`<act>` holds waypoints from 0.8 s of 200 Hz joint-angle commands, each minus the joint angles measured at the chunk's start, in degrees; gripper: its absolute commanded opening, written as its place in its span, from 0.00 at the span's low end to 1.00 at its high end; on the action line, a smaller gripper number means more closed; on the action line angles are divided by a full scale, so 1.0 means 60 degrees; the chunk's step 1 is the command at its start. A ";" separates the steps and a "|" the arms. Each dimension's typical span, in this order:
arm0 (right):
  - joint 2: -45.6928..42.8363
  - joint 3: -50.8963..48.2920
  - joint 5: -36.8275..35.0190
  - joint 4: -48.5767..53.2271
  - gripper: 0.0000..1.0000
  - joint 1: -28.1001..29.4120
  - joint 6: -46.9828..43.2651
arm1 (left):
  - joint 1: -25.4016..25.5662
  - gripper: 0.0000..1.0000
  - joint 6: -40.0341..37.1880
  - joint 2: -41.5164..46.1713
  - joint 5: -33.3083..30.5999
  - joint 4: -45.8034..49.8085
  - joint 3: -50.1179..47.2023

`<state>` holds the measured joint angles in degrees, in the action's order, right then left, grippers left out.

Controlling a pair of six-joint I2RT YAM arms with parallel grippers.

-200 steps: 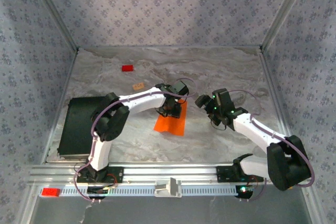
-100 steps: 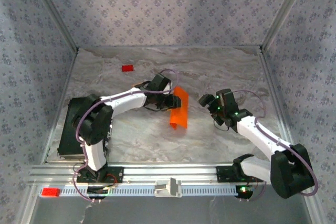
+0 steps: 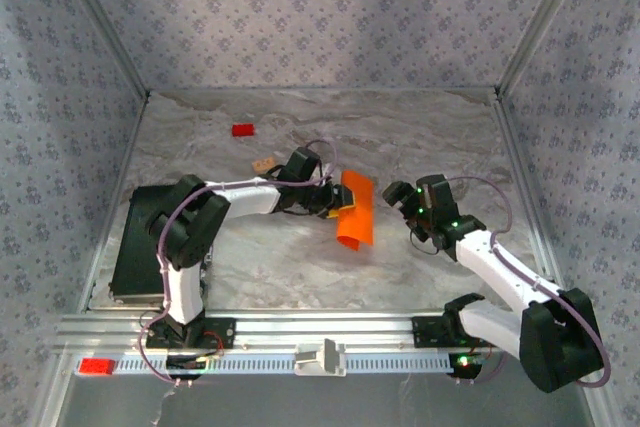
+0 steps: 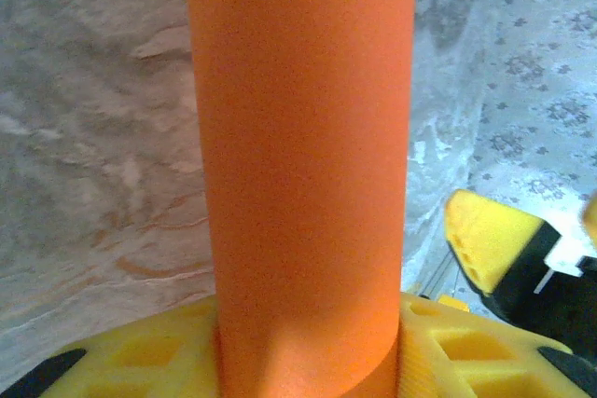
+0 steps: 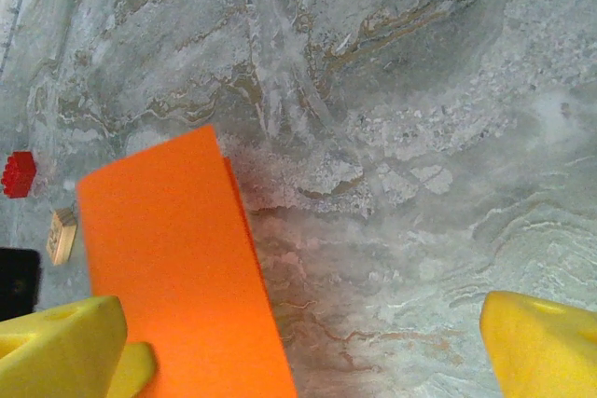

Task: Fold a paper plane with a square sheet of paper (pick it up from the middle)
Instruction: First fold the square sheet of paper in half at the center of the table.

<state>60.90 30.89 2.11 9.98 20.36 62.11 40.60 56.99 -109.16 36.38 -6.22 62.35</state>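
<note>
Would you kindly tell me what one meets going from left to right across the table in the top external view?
Flat black rectangular pad → small red block → small tan block → curled bright orange sheet of paper → right arm's open fingers.

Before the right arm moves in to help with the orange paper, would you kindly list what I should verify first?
1. Left jaws grip the orange paper: ok, the left wrist view shows it pinched between the yellow fingers.
2. Right jaws open: ok, spread wide in the right wrist view.
3. Right jaws apart from the paper: ok, a small gap shows from above.
4. Paper flat with a sharp crease: not ok, it bows into a curve.
5. Paper's lower edge off the table: cannot tell.
6. Red block and tan block out of the way: ok, both lie well to the left of the paper.
</note>
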 commanded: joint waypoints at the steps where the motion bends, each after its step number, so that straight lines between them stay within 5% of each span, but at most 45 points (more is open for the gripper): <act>1: 0.0069 -0.0044 -0.0095 -0.0176 0.99 -0.0050 0.0064 | -0.0013 0.43 0.0009 -0.0237 -0.0166 -0.0036 -0.0032; 160: 0.1245 0.0448 0.0575 -0.0345 0.99 0.0082 -0.0097 | 0.0446 0.61 -0.2349 -0.0107 -0.2505 0.3870 0.1216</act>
<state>68.05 31.88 5.34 7.94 20.53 62.08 43.13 46.48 -110.91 24.51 10.26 67.59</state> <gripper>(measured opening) 0.990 0.608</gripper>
